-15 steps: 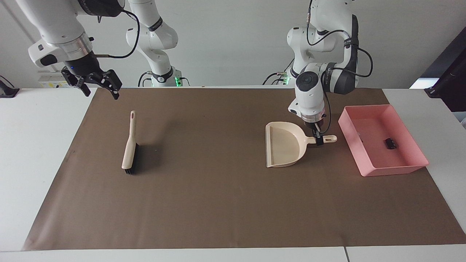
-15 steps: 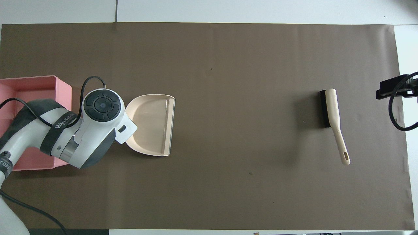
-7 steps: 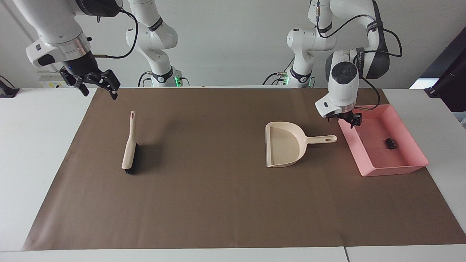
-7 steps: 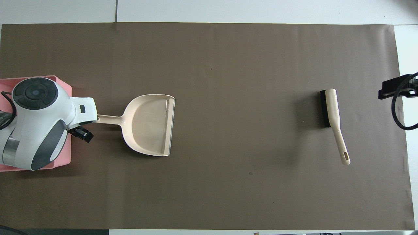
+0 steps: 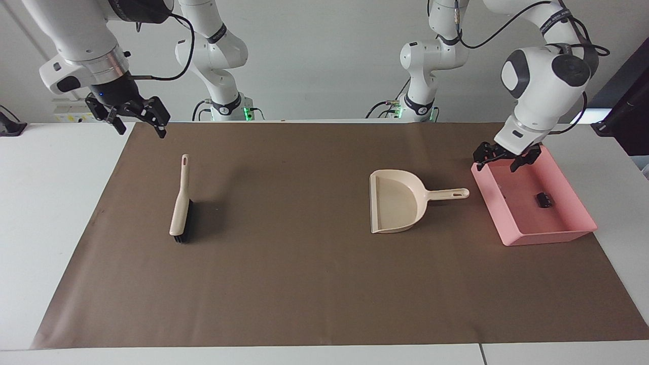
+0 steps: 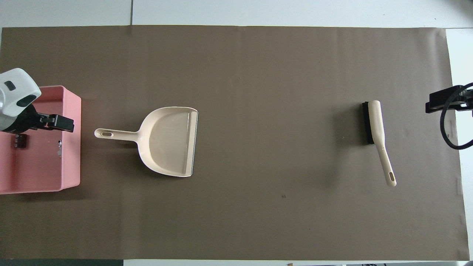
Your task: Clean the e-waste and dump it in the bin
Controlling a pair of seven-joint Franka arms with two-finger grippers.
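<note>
Left tool [image 5: 504,158] has risen off dustpan [image 5: 398,203] to bin [image 5: 545,235] edge.

Both arms are glossy white with rounded joint housings, dark grey caps and bands at the joints, and loose black cables looping along the links. The right arm's wrist ends in a bare metal ring above its black gripper [image 5: 137,115]. The left gripper [image 5: 504,157] is black too, and green lights glow at both bases.
</note>
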